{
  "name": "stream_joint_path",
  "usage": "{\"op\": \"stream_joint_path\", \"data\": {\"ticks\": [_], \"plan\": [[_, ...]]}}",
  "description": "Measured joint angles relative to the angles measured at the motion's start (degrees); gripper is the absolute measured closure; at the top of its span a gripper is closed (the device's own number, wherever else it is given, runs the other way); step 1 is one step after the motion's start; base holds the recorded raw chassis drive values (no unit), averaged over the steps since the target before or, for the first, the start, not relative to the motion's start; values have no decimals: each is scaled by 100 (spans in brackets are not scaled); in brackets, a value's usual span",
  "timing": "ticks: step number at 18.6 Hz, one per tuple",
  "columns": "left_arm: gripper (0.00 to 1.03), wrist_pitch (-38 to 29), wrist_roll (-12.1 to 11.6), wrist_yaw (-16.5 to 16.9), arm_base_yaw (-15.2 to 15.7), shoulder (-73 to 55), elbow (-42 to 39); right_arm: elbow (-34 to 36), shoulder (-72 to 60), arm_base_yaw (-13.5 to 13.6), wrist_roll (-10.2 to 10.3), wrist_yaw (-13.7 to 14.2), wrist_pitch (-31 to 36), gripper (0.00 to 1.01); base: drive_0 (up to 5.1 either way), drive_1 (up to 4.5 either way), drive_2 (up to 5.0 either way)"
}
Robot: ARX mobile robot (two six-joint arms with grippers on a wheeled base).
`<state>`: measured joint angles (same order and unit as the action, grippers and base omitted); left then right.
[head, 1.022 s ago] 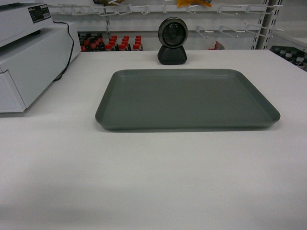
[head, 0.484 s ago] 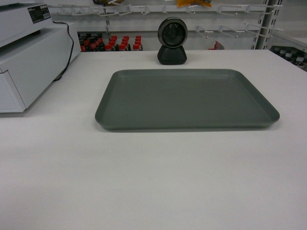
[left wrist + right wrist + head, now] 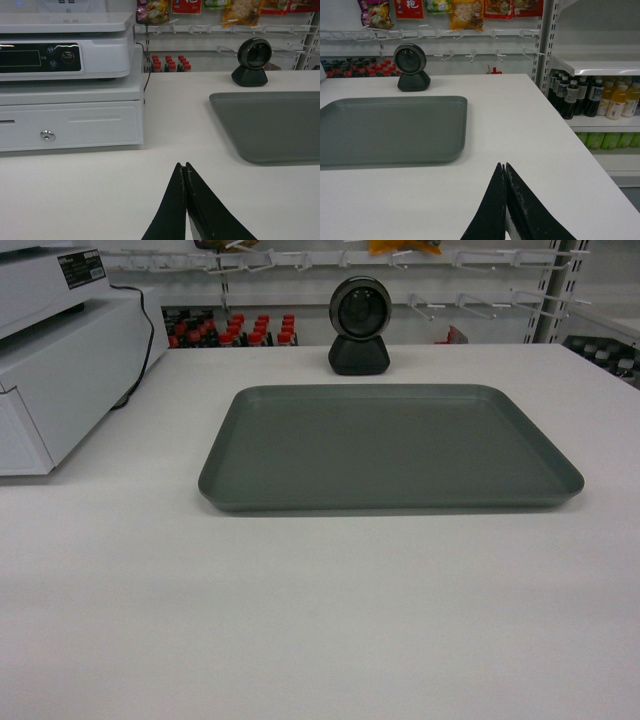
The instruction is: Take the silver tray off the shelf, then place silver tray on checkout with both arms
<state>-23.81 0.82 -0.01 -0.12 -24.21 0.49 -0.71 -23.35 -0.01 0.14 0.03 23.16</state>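
Observation:
The silver tray lies flat on the white checkout, in the middle of the head view. It also shows in the left wrist view as the silver tray at the right, and in the right wrist view as the silver tray at the left. My left gripper is shut and empty above the counter, to the tray's near left. My right gripper is shut and empty too, to the tray's near right. Neither gripper shows in the head view. A white shelf stands to the right.
A white cash register with its drawer stands at the counter's left. A black round scanner sits behind the tray. Bottled drinks fill the shelf beyond the checkout's right edge. Pegboard hooks with snack bags line the back.

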Motion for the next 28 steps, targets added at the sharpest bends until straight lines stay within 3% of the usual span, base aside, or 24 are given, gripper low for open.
{"op": "stream_joint_path", "data": {"ticks": [13, 14, 15, 20, 21, 22, 28], "plan": [[101, 1399, -2, -2, 0, 1449, 0, -2, 1462, 0, 0, 0, -1499, 99, 0, 0, 0], [101, 1910, -2, 0, 0, 1777, 17, -2, 1906, 0, -2, -15, -2194, 99, 0, 0, 0], [101, 2463, 0, -4, 0, 2262, 2, -2, 2315, 0, 0, -2, -2302, 99, 0, 0, 0], [101, 2398, -2, 0, 0, 2363, 2, -2, 2310, 0, -2, -2, -2345, 99, 0, 0, 0], [101, 2400, -2, 0, 0, 2363, 2, -2, 2312, 0, -4, -2, -2337, 95, 0, 0, 0], [94, 2402, 0, -2, 0, 2363, 2, -2, 2312, 0, -4, -2, -2339, 84, 0, 0, 0], [28, 2402, 0, 0, 0, 2363, 2, -2, 2312, 0, -4, -2, -2339, 18, 0, 0, 0]]}}
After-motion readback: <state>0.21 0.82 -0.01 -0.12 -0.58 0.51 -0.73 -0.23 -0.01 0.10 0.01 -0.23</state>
